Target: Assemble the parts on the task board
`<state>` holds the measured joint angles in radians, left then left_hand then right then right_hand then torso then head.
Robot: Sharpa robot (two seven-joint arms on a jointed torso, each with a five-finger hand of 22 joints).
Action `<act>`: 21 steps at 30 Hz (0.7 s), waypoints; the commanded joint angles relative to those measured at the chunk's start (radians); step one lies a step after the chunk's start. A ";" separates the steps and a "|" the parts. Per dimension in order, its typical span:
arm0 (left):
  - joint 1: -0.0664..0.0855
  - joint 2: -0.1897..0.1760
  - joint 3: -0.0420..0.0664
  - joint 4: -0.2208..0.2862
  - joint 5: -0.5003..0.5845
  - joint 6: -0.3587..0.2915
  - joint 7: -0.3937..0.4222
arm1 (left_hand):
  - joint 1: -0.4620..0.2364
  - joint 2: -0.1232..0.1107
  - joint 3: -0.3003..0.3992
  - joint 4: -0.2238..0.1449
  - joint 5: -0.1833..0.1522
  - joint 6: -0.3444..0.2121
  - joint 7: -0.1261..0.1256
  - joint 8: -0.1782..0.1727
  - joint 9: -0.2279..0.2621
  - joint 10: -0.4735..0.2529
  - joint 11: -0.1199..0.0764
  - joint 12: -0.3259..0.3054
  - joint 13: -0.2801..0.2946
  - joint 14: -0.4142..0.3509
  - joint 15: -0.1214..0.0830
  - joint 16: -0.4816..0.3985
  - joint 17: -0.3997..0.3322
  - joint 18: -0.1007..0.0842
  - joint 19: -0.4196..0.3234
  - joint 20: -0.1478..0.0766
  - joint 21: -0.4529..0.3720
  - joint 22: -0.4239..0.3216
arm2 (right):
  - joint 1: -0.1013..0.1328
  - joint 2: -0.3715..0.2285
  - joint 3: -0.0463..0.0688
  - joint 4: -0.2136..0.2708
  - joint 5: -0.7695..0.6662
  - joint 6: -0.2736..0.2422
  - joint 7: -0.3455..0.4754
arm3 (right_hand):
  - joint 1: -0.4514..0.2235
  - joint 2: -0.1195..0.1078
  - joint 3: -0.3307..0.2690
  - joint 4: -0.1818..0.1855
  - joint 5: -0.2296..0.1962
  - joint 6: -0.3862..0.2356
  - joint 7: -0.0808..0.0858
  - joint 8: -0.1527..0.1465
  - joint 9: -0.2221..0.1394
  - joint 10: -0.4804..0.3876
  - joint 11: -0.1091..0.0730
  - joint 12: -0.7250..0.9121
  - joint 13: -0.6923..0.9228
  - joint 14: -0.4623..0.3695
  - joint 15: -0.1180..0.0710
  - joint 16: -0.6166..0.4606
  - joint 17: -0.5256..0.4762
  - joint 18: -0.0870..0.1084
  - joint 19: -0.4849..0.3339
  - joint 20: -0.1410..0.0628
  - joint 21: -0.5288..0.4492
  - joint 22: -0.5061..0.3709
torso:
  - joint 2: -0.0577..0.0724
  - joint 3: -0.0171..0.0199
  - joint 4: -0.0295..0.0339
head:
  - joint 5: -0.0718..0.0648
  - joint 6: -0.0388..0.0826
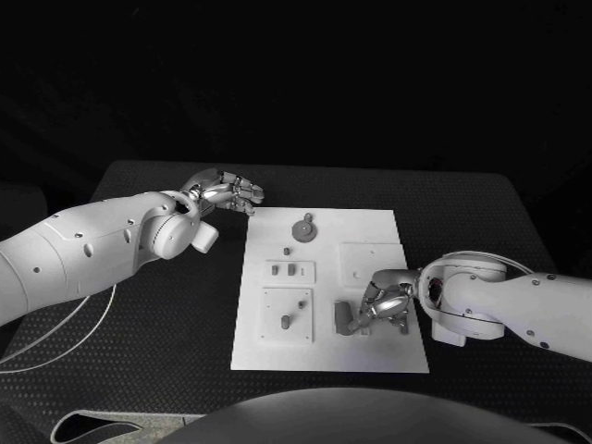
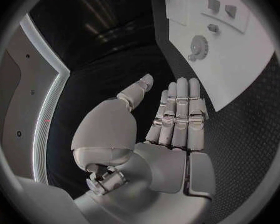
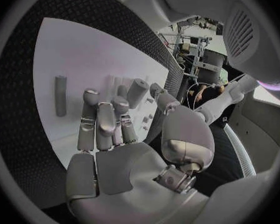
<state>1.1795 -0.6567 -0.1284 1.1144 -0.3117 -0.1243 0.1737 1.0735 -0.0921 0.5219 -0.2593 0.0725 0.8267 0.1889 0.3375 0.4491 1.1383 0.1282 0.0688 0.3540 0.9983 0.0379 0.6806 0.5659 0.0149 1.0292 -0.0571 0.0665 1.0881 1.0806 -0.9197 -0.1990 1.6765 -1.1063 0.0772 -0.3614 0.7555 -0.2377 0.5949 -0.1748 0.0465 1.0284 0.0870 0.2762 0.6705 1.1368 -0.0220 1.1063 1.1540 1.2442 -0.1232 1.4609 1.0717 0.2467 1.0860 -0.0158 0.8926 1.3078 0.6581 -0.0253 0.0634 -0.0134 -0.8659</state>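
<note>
Left robot hand [image 1: 226,193] hovers empty, fingers loosely apart, above the worktop [image 1: 136,305] beyond the task board [image 1: 326,356]. Right robot hand [image 1: 383,308] hovers over the board's near right; its grip cannot be determined. A grey bar part [image 1: 343,316] lies just beside it.

I see bare tabletop [image 1: 136,370] on both sides of the board [image 1: 376,356], so a hand can pass there. My left hand [image 1: 226,192] hangs off the board's far left corner, near the gear [image 1: 304,227]. My right hand [image 1: 383,305] sits over the board's near right part, beside a bar [image 1: 341,316], crowding that corner.
</note>
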 commanded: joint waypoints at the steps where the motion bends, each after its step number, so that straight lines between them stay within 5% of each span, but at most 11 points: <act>1: 0.001 0.001 0.001 0.002 0.007 0.012 0.006 | -0.012 0.000 0.000 0.004 0.003 -0.009 0.001 0.006 -0.001 -0.007 0.001 0.001 -0.002 0.002 0.008 -0.005 0.002 0.003 -0.001 0.003 0.002 -0.002 | -0.001 0.004 0.000 0.001 -0.071 0.106 0.021 | 0.018 0.008 -0.006 -0.019 0.004 0.007 -0.002 0.005 0.002 0.007 -0.002 0.004 0.000 0.010 0.000 0.006 0.001 0.015 0.004 -0.003 0.007 0.016 | 0.001 -0.0009 0.0010 | -0.002 -0.002; 12: 0.001 0.002 0.001 0.003 0.007 0.013 0.006 | -0.013 0.000 0.000 0.005 0.003 -0.009 0.000 0.006 -0.001 -0.007 0.001 0.001 -0.002 0.002 0.008 -0.006 0.003 0.003 -0.001 0.003 0.002 -0.002 | -0.001 0.027 0.000 -0.010 -0.104 0.058 -0.024 | 0.037 0.057 -0.032 -0.052 0.004 0.024 -0.007 0.008 0.005 0.022 -0.007 0.008 -0.001 0.028 -0.003 0.015 0.013 0.015 0.011 -0.002 0.008 0.015 | 0.001 -0.0018 0.0025 | -0.004 -0.004; 21: 0.001 0.001 0.001 0.003 0.007 0.015 0.006 | -0.016 0.002 0.000 0.009 0.003 -0.008 0.000 0.007 -0.001 -0.007 0.001 0.002 -0.002 0.002 0.008 -0.007 0.004 0.003 -0.001 0.004 0.002 -0.002 | -0.001 0.043 0.000 -0.023 -0.078 0.004 -0.053 | -0.036 0.118 -0.063 -0.023 0.004 0.044 -0.015 0.007 0.002 0.039 -0.015 0.007 -0.003 0.051 -0.009 0.022 0.027 0.015 0.021 -0.007 0.006 0.012 | 0.001 -0.0021 0.0029 | -0.003 -0.005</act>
<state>1.1795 -0.6566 -0.1285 1.1148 -0.3115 -0.1235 0.1729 1.0690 -0.0876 0.5213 -0.2546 0.0725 0.8268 0.1889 0.3417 0.4492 1.1385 0.1280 0.0688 0.3533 0.9983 0.0379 0.6770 0.5688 0.0148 1.0292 -0.0572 0.0665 1.0874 1.0802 -0.8800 -0.1993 1.6548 -1.1841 0.1116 -0.3910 0.7279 -0.1166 0.5297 -0.2024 0.0465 1.0653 0.0720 0.2815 0.6741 1.1689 -0.0394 1.1110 1.1522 1.2888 -0.1320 1.4773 1.0983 0.2550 1.1024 -0.0216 0.8965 1.3078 0.6585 -0.0272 0.0662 -0.0177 -0.8701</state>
